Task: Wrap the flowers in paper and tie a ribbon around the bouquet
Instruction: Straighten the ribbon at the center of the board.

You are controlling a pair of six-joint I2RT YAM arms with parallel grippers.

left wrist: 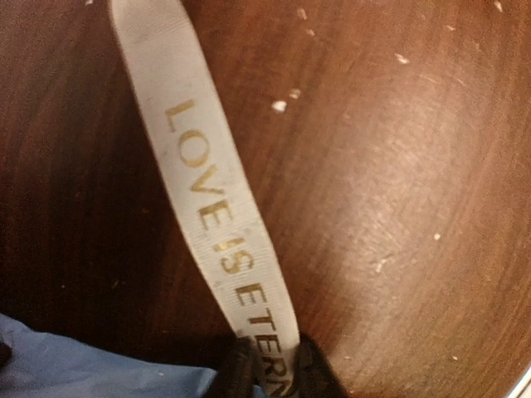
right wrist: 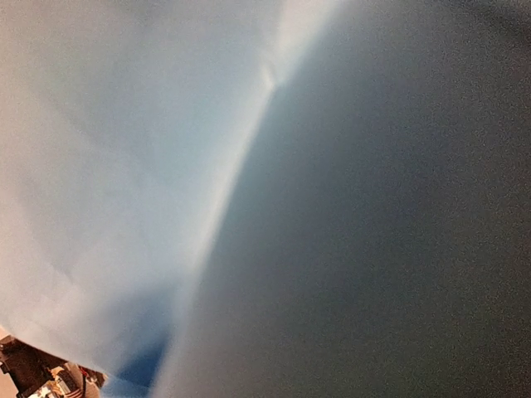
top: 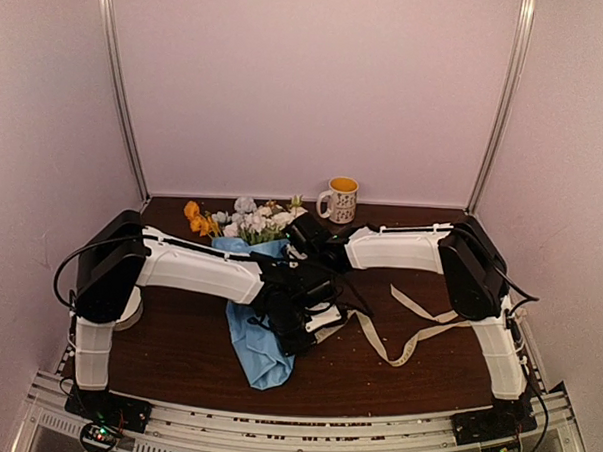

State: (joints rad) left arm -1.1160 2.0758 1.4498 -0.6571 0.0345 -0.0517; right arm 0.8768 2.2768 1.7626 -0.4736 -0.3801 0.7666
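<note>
Now the left arm (top: 195, 266) stretches across the bouquet (top: 257, 346), fingers (left wrist: 236, 375) pinching ribbon (left wrist: 207, 191).

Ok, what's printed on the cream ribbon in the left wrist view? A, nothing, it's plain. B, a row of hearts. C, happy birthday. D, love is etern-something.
D: gold capitals along the ribbon read LOVE IS ETERN, with the rest cut off at the bottom edge of the view.
</note>
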